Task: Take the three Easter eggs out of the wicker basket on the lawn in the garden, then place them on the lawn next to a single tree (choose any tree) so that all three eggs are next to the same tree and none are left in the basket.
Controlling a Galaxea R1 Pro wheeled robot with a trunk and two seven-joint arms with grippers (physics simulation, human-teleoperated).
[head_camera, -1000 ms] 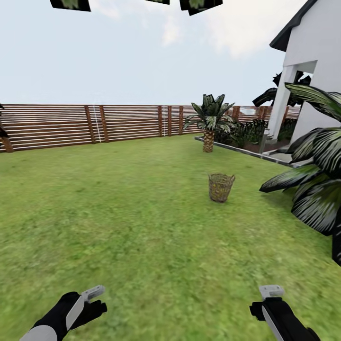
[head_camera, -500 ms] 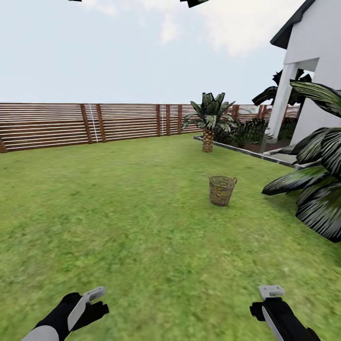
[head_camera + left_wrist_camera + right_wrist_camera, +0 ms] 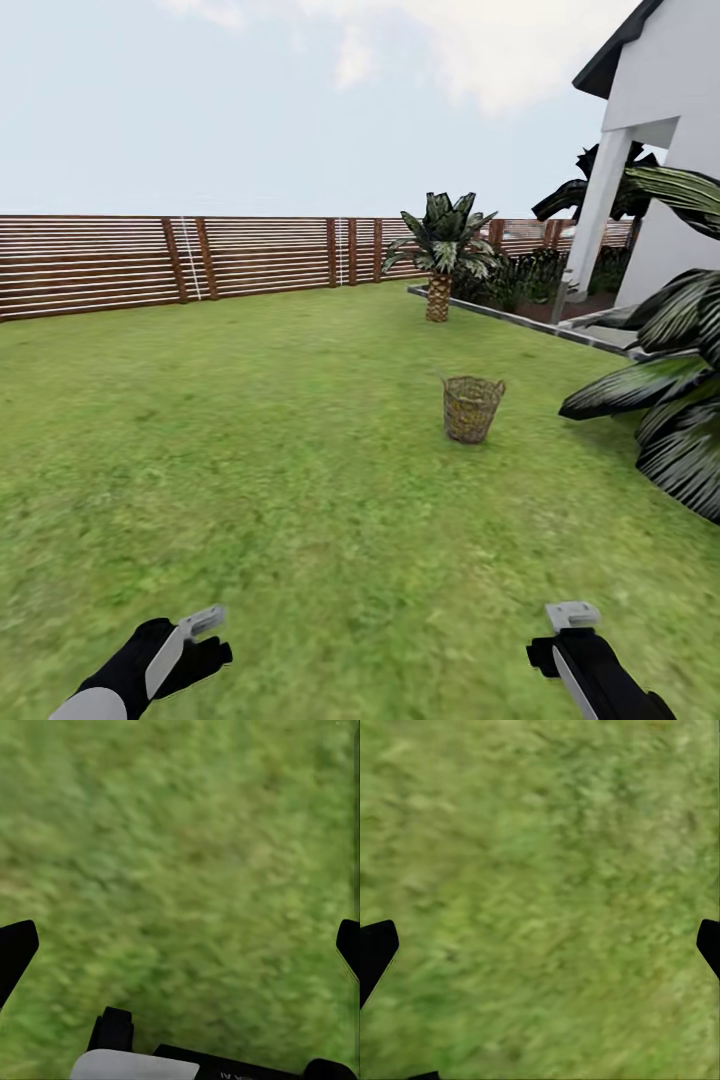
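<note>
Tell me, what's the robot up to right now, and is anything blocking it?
Left hand and right hand open, empty, low over the lawn. Wicker basket upright ahead, out of reach; eggs not visible. Open grass to it; palm fronds on the right.

Both arms (image 3: 140,665) are black with white panels and pale grey tips.

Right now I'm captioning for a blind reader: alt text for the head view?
A wicker basket stands on a lawn ahead, with a small palm and wooden fence behind. Both grippers, left and right, hang low, far from it.
</note>
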